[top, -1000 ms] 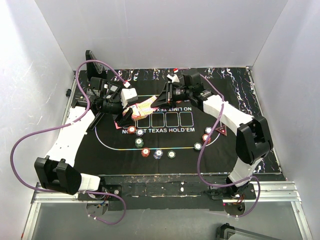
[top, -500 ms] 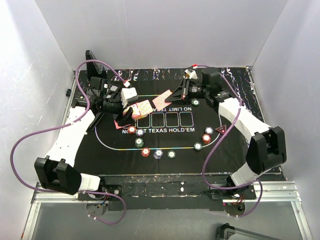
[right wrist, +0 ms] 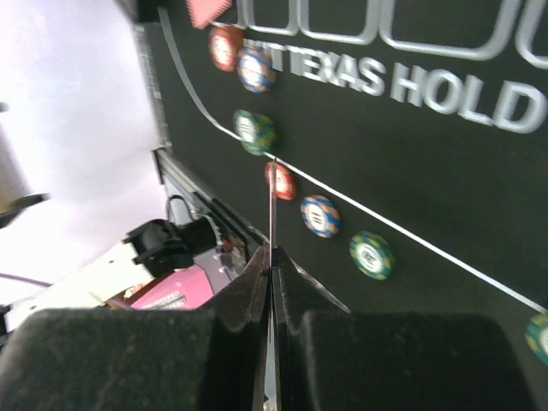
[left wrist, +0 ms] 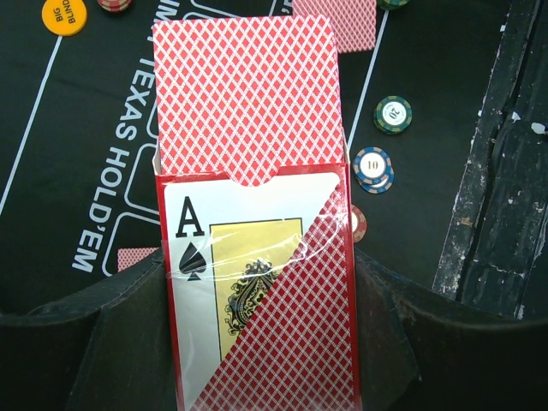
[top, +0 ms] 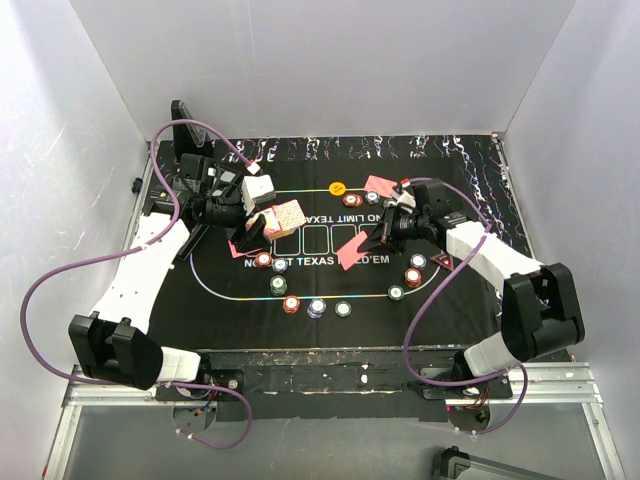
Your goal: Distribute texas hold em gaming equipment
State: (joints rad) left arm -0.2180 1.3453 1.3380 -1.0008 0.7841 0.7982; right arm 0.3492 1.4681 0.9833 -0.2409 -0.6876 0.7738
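My right arm has swung back from the far edge. The right gripper [top: 384, 232] now pinches one card [top: 352, 246] tight above the lettering. White walls [top: 320, 60] box in the black mat [top: 460, 305]. The left gripper [top: 260, 228] is clamped on the card box [top: 283, 217], and chips [top: 316, 307] lie along the near line.

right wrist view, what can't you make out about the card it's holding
- Right wrist: card in the right gripper is edge-on, so its face is hidden.
- Top external: only its red back shows.
- Left wrist: card box hides its card count; frame edge cuts its bottom.
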